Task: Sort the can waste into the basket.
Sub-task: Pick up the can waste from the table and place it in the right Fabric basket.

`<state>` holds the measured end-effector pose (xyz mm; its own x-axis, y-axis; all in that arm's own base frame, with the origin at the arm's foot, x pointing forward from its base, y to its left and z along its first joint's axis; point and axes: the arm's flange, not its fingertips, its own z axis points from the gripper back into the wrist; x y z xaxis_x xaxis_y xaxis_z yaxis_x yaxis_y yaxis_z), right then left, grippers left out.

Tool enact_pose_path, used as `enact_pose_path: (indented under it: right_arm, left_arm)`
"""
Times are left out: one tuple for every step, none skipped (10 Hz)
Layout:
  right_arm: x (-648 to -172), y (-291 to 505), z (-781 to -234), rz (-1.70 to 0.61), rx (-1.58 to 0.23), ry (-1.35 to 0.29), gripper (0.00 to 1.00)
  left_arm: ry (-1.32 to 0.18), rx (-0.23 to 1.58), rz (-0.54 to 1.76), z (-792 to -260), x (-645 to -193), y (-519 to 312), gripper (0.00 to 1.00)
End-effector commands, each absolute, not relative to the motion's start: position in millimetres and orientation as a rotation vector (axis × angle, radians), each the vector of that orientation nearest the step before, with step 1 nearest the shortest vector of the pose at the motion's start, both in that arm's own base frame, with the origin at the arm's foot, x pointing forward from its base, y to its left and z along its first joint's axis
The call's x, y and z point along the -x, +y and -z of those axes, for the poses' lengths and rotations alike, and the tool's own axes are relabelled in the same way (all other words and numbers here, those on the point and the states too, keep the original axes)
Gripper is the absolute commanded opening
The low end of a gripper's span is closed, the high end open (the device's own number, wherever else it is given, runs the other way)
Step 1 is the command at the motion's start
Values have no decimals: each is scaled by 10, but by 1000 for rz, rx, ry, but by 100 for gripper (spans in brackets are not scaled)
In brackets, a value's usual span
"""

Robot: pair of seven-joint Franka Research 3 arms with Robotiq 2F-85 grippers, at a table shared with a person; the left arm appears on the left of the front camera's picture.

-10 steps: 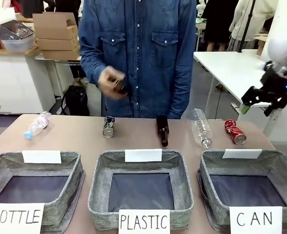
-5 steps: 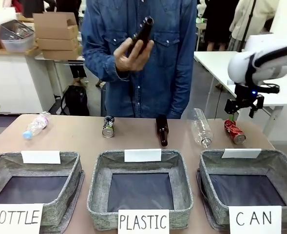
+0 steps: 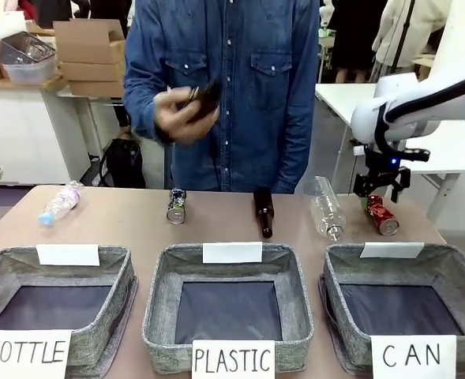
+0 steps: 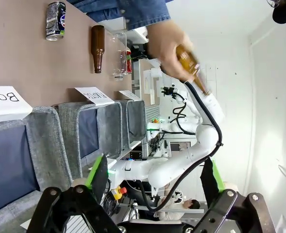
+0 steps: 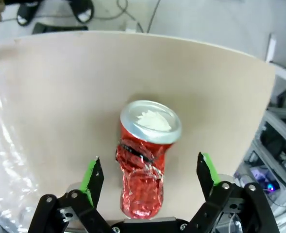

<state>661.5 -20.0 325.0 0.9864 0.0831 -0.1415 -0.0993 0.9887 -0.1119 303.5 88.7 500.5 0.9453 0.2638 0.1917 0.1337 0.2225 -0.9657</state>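
The red can (image 3: 380,213) lies at the table's far right, behind the grey basket (image 3: 336,272) whose white card reads "CAN". My right gripper (image 3: 380,188) hangs open just above that can. In the right wrist view the red can (image 5: 145,165) lies between my spread green fingers (image 5: 93,177), silver end pointing away, untouched. The dark can (image 3: 176,205) stands a little left of centre, also seen as the dark can (image 4: 55,20) in the left wrist view. My left gripper (image 4: 154,177) is open, off the table's side, holding nothing.
A person behind the table holds a brown bottle (image 3: 200,99) in one hand. Another brown bottle (image 3: 263,212), a clear bottle (image 3: 325,207) close beside the red can, and a crushed plastic bottle (image 3: 60,202) lie on the table. Baskets marked PLASTIC (image 3: 159,300) and BOTTLE (image 3: 123,276) stand in front.
My right gripper has come in from the right and lowered over the red can. The person's hand raised the brown bottle, then dropped it back to chest height.
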Motion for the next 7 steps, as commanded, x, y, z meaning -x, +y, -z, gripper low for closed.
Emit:
enact_pose_path:
  right_arm:
    - [-6748,-244,-3213,-119,114,193,100]
    - [-6747,-253,-3165,-118,108,209,100]
    - [-6735,-260,-3139,-123,91,218,100]
    - [-6739,-263,-3132,-122,90,227,100]
    - [-6746,-263,-3125,-126,86,230,100]
    - [-6758,-266,-3100,-126,76,234,100]
    - [-6770,-255,-3062,-137,65,255,100]
  left_arm:
    - [-359,1355,-69,-4997,-3019,880,100]
    - [-359,1355,-69,-4997,-3019,880,100]
    - [-359,1355,-69,-4997,-3019,880,100]
    - [-347,1352,-92,-5005,-3035,887,100]
    - [-378,1167,-54,-5343,-2872,1217,100]
    - [-379,1109,-58,-5571,-2729,1550,100]
    - [-354,1048,-43,-5672,-2613,1752,100]
